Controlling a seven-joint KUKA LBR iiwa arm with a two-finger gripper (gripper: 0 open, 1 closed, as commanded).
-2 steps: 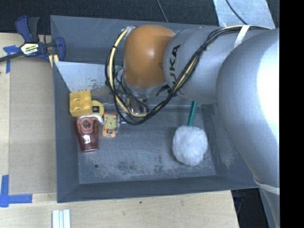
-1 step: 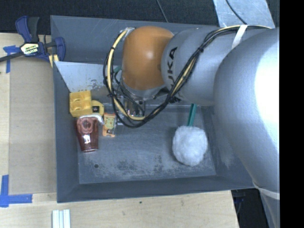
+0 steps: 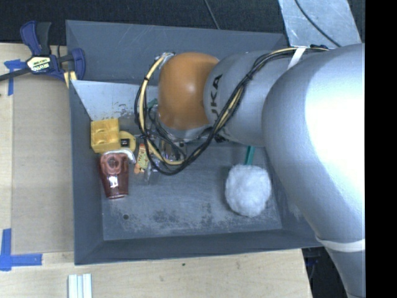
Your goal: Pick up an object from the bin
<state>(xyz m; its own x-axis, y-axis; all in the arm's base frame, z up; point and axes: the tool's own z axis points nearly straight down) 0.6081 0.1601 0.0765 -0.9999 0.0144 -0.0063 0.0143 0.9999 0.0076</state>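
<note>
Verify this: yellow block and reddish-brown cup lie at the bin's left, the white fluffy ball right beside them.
Not the ball. The camera view shows the yellow block and reddish-brown cup at the left of the bin, but the white fluffy ball lies apart from them, at the right.

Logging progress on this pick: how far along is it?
Done: the arm is down in the bin, its gripper beside the yellow plastic piece and reddish-brown cup at left. In hand: nothing looks lifted; both lie on the floor, as does the white fluffy ball. Left: grasp and lift one.
</note>
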